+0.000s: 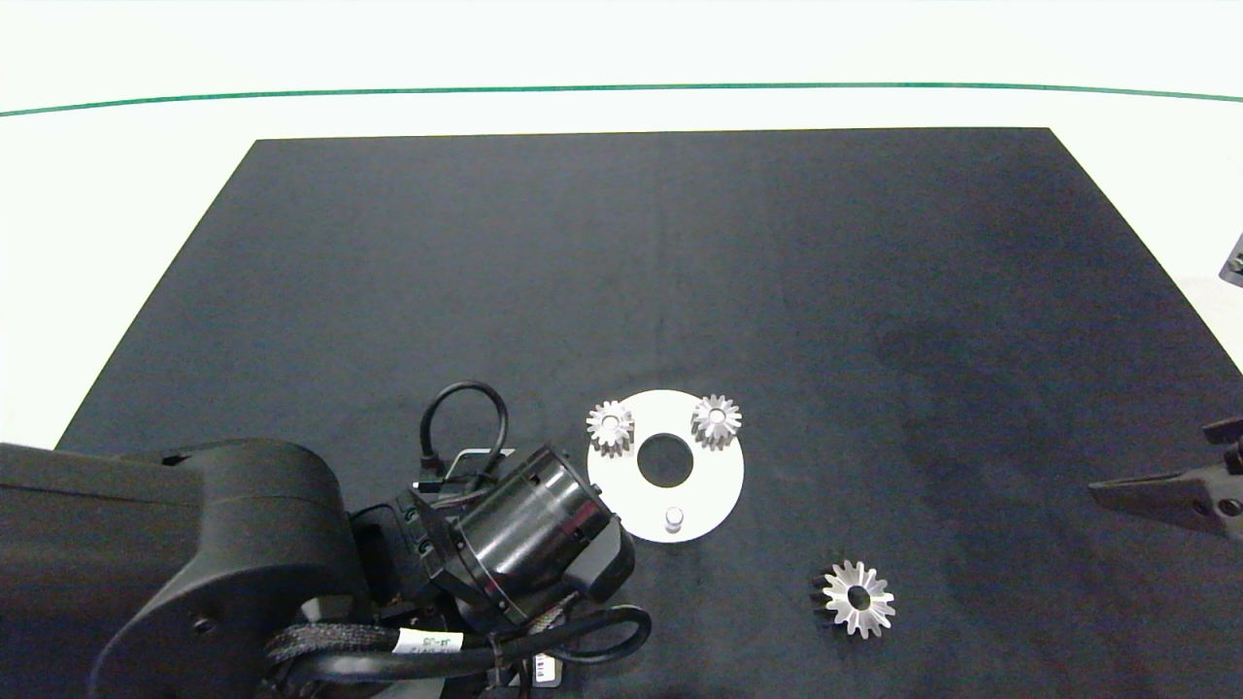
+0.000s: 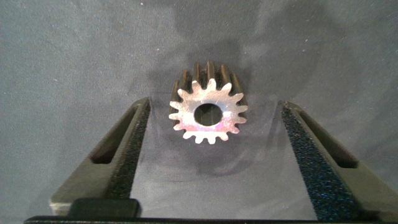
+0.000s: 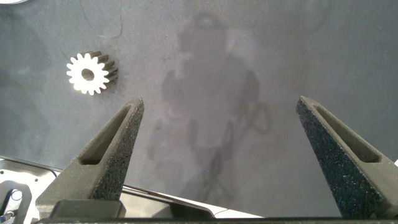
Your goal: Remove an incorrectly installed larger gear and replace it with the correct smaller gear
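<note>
Your left arm (image 1: 243,544) fills the near left corner of the black mat (image 1: 583,272), its wrist bent down so that the head view hides the claw beneath it. From the wrist camera you can see the left gripper (image 2: 214,104) with its fingers (image 2: 127,143) spread wide apart. The smaller gear (image 2: 208,112) sits on the mat in the gap between them, touching neither pad, its bored face turned up to the camera.

Just beyond the right side of that claw lies the white round plate (image 1: 714,485). Two small gears (image 1: 611,425) (image 1: 716,419) sit on it, on the side away from the claw, one on either side of the plate's centre hole (image 1: 666,460). On the near side stands a bare peg (image 1: 674,519).

Further right, clear of the plate, the larger gear (image 1: 857,599) lies on the mat. It is well apart from your left claw and roughly midway towards the right one.

At the right edge, your right gripper (image 3: 221,102) hangs over the mat with its fingers (image 3: 118,140) wide open and nothing between them. The larger gear is ahead of it and off to one side, outside the span of the fingers.
</note>
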